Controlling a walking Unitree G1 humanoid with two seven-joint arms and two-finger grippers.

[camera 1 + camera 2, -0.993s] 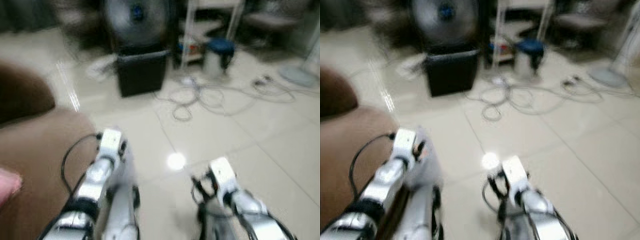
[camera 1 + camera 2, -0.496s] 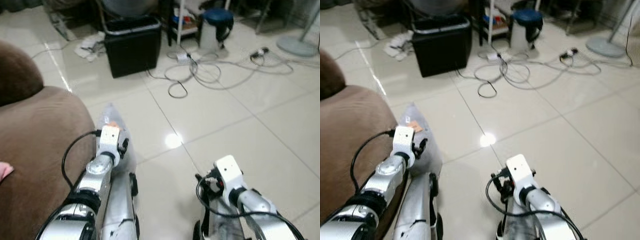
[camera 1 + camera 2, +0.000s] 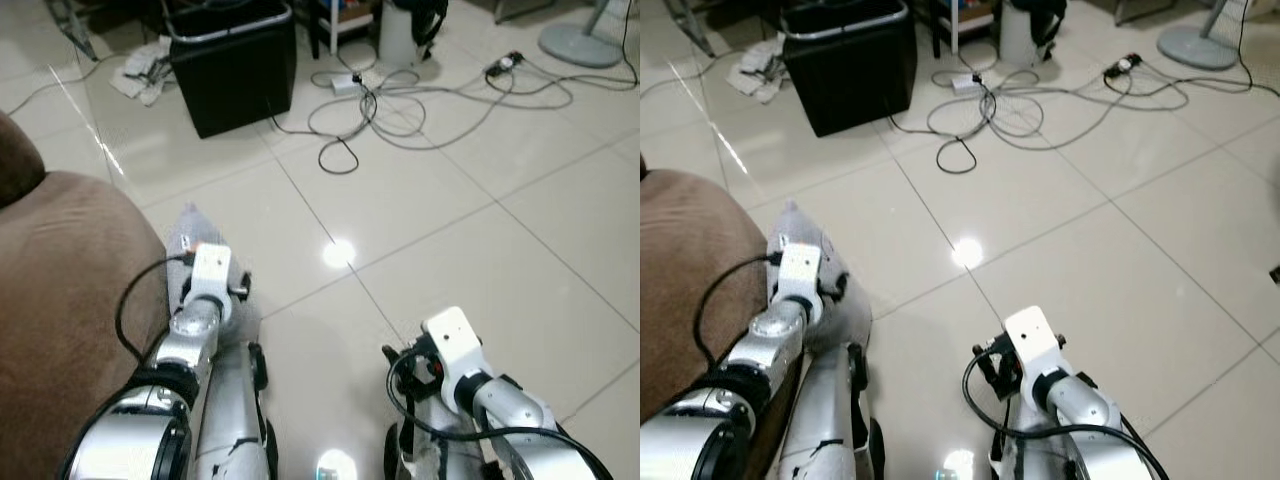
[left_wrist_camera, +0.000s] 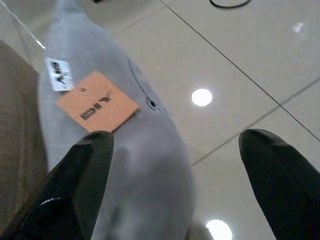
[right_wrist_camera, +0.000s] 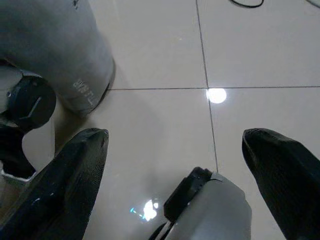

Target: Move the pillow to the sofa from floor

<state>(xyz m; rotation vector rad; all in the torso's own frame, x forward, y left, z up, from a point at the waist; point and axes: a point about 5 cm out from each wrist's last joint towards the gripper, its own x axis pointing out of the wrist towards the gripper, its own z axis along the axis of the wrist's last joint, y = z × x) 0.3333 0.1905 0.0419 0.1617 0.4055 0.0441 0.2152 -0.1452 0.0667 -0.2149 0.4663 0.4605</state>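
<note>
A grey pillow with an orange tag lies on the tiled floor, pressed against the side of the brown sofa. My left arm reaches down over it. In the left wrist view my left gripper hangs open just above the pillow, one finger over the cloth and the other finger over bare tile. My right gripper is open over bare floor to the right of the pillow, holding nothing.
A black bin stands ahead, with crumpled paper to its left. Loose cables sprawl across the tiles towards a fan base at the far right. My own grey leg shows in the right wrist view.
The head camera has tipped down and steadied, so the blur is gone and the pillow beside the sofa is still in sight. Both arms keep about the same pose.
</note>
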